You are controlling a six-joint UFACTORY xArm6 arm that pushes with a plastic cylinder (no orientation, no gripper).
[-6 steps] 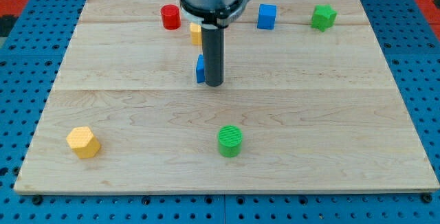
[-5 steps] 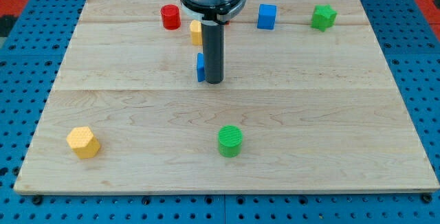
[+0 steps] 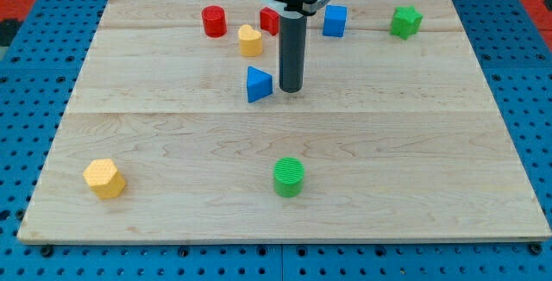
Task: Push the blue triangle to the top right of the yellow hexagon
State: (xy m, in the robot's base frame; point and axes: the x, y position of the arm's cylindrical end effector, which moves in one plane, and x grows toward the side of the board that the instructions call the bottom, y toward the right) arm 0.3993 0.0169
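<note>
The blue triangle (image 3: 258, 84) lies on the wooden board (image 3: 414, 143) a little above its middle. My tip (image 3: 291, 89) stands just to the triangle's right, a small gap apart. The yellow hexagon (image 3: 104, 178) sits near the board's bottom left corner, far down and left of the triangle and the tip.
A red cylinder (image 3: 213, 21), a yellow block (image 3: 250, 40), a red block (image 3: 270, 20) partly behind the rod, a blue cube (image 3: 335, 21) and a green block (image 3: 404, 21) line the top. A green cylinder (image 3: 289, 177) stands at bottom centre.
My tip has moved right and slightly up, from in front of the blue triangle to its right side. The triangle now shows fully and has hardly moved.
</note>
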